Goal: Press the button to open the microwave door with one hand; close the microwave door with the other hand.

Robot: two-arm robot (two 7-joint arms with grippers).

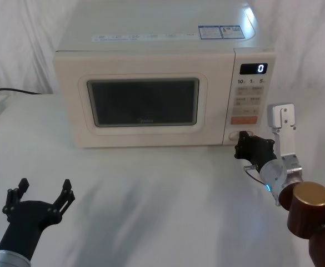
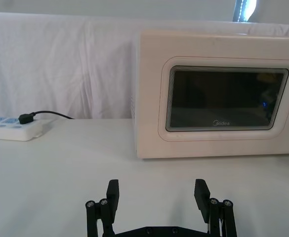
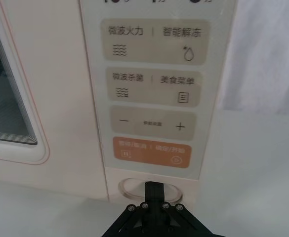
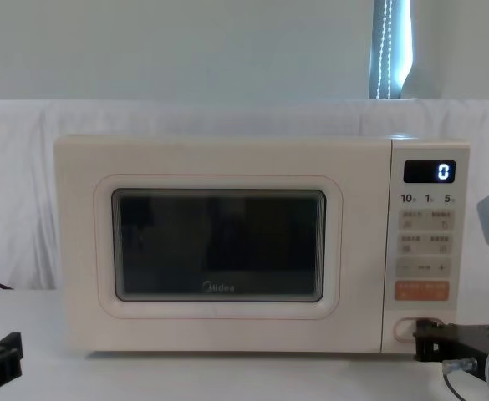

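A: Cream all over, that oven. Start at the left: the power strip (image 2: pixel 12 127) sits on the white table (image 1: pixel 168 211) with a black cable plugged in, well apart from everything else. Nothing there should be disturbed.

B: And the left claw (image 1: pixel 41 194)?

A: Low over the table in front of the oven's left side, fingers spread wide, grasping nothing. It looks parked. The risk I'd guess at: the microwave door (image 1: pixel 143 100) is shut flush now, and from the frames I can't tell which edge carries the hinge. If the door springs out on the left claw's side, an arm waiting that near could block or knock it.

B: Move right.

A: The door's dark window, then the narrow control panel with its display reading 0. At the bottom of that panel sits the button (image 3: pixel 134 187), just under the orange key (image 3: pixel 150 152).

B: Where's the right claw (image 1: pixel 244 146)?

A: Right at the button, fingers clenched together into one point, holding nothing. In the right wrist view its tip covers the button's middle; whether it presses or merely touches, I can't tell.

B: So what goes wrong there?

A: Two things, in my judgement. The orange key is just above, so a tip drifting upward could set off the wrong control. And the oven stands loose on the bare white table; a hard push might slide the whole body backward rather than trip the latch
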